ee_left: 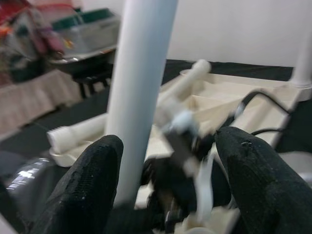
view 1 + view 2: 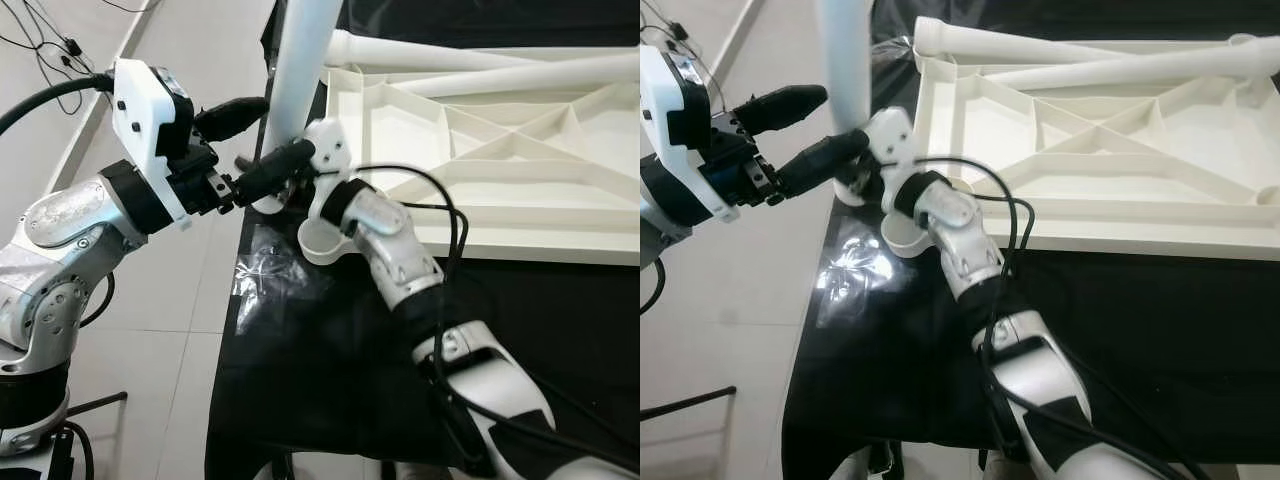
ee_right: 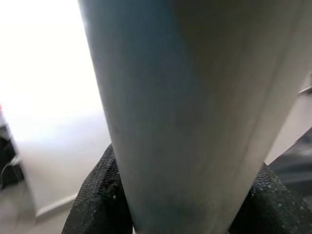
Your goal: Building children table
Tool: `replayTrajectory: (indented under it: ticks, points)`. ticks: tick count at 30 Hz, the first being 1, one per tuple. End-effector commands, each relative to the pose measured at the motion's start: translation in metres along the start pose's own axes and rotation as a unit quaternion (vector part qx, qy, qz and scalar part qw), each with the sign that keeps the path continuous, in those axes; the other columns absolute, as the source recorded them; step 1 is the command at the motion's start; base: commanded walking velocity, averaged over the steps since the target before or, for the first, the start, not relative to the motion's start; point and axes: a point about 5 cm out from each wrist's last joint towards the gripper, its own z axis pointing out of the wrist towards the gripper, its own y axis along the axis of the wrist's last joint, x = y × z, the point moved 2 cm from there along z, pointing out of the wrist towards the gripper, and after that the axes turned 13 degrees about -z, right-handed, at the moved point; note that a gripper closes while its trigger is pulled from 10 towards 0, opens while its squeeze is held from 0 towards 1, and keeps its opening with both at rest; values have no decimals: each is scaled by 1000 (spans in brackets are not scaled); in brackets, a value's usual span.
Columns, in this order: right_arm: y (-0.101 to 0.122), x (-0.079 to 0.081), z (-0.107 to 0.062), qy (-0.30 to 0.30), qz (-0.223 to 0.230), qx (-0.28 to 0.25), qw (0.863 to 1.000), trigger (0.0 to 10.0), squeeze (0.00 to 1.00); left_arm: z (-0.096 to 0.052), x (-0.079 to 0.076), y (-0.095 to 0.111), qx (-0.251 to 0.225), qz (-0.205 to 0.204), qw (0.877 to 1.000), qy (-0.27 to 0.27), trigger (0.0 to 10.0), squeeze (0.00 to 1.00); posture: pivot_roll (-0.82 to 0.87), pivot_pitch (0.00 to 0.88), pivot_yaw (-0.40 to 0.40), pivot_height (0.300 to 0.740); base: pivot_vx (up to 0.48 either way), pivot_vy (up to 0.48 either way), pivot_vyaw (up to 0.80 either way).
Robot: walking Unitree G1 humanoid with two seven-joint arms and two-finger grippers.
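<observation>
The white children's tabletop (image 2: 500, 160) lies upside down on a black cloth, ribbed underside up. A white table leg (image 2: 300, 80) stands upright at its near left corner. My left gripper (image 2: 285, 128) is open, one black finger on each side of the leg near its base, also seen in the left wrist view (image 1: 170, 141). My right gripper (image 3: 180, 204) is shut on the leg, whose round shaft sits tight between both fingers (image 3: 97, 195). The right wrist (image 2: 328, 160) sits just right of the leg's base.
Two loose white legs (image 2: 480, 60) lie across the far side of the tabletop. A clear plastic bag (image 2: 265, 270) rests on the black cloth (image 2: 330, 380) near the corner. Light floor (image 2: 190, 300) lies to the left, with cables (image 2: 50, 50) at the back left.
</observation>
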Motion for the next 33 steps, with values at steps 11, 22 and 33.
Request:
replayTrajectory:
  ticks: [11,22,33]
  points:
    - [6,6,-4,20,-32,-14,999,0,0,2,13,-9,-13,77,992,103,10000,0,-29,52,40,740,0,0,0]
    - [-20,66,-12,120,-80,13,989,0,0,18,17,-6,-65,87,984,139,10000,0,-55,0,54,740,0,0,0]
    - [-55,95,-23,149,-66,73,984,0,0,31,-10,12,-137,53,987,65,10000,0,-37,0,46,740,0,0,0]
